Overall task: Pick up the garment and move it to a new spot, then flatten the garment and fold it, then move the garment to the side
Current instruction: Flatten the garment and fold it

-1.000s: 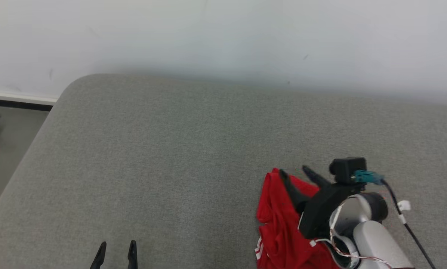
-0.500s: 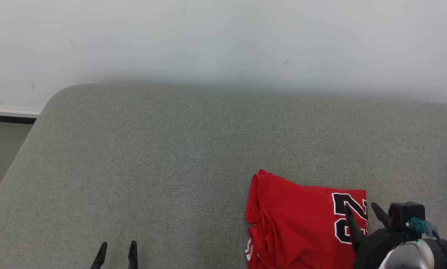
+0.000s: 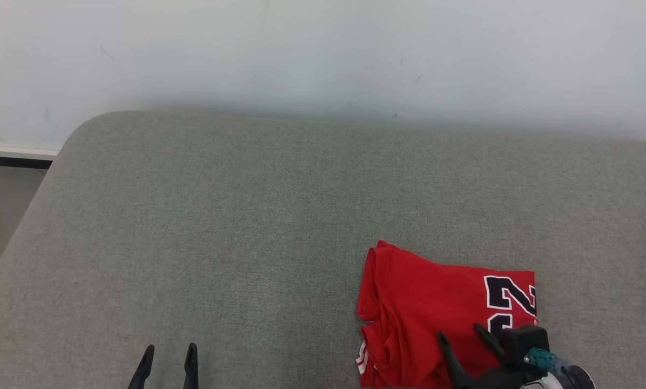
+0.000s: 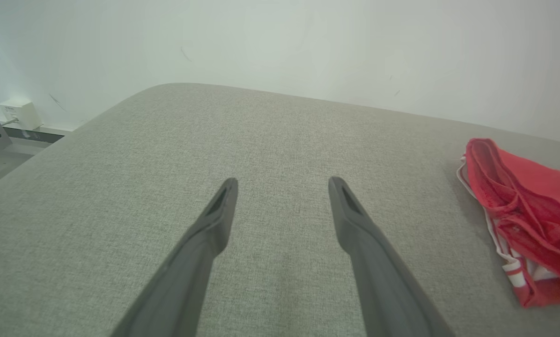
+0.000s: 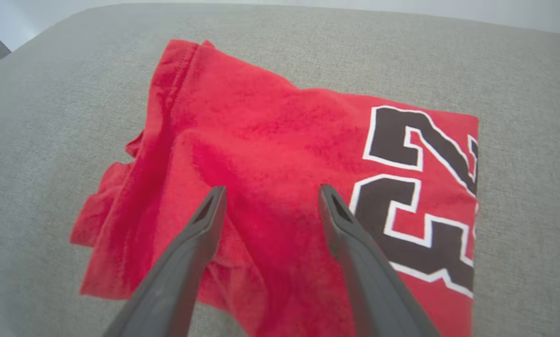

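Grey cloth-covered table; folded red garment (image 3: pixel 436 302) on it.

Large black numeral "2" (image 3: pixel 509 296) with a white outline, printed on the red garment (image 3: pixel 431 302) near its right edge in the head view (seen at a slant in the right wrist view). Second character (image 3: pixel 497 324) in the same black with white edging just beside it, running off the cloth's edge, only partly exposed and not legible.
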`<state>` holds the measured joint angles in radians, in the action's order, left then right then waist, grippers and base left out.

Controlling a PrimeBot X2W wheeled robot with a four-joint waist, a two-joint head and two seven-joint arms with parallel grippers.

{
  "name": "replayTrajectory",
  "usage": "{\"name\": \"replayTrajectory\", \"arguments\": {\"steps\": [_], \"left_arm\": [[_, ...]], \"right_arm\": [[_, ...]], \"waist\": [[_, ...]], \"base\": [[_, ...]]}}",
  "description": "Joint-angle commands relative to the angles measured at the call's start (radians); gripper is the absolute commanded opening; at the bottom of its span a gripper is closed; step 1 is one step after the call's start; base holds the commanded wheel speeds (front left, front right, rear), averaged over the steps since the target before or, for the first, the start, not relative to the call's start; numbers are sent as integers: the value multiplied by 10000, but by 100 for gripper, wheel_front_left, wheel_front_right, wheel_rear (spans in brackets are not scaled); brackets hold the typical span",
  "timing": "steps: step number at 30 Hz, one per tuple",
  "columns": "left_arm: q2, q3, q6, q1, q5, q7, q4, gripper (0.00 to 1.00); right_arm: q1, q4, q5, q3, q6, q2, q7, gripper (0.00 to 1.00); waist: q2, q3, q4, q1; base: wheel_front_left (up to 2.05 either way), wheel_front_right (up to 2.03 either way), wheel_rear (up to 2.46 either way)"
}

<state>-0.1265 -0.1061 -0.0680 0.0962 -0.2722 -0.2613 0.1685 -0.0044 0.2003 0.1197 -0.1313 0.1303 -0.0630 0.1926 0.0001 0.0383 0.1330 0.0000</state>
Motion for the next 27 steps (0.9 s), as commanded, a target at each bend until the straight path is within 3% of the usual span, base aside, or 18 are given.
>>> {"name": "replayTrajectory", "arguments": {"steps": [1, 11, 23, 24, 26, 27], "left_arm": [[15, 33, 0, -73, 135, -46, 28, 100], [46, 124, -100, -25, 174, -47, 93, 100], [82, 193, -243, -21, 259, -48, 124, 100], [87, 200, -251, -18, 268, -48, 128, 100], [102, 214, -266, -13, 283, -48, 135, 100], [111, 217, -249, -17, 293, -48, 136, 100]], "right_arm": [[-25, -140, -47, -91, 0, 46, -99, 100], [285, -818, 372, -1832, 0, 114, 511, 100], [421, -541, 267, -2014, 0, 131, 864, 100], [430, -516, 238, -1991, 0, 130, 873, 98], [434, -476, 237, -1966, 0, 132, 916, 83], [423, -456, 232, -1972, 0, 132, 923, 49]], "waist": [[-1, -23, 23, 0], [-1, -64, 86, 0], [-1, 15, 254, 0], [-1, 18, 263, 0], [-1, 28, 278, 0], [-1, 34, 287, 0]], "base": [[0, 0, 0], [0, 0, 0], [0, 0, 0], [0, 0, 0], [0, 0, 0], [0, 0, 0]]}}
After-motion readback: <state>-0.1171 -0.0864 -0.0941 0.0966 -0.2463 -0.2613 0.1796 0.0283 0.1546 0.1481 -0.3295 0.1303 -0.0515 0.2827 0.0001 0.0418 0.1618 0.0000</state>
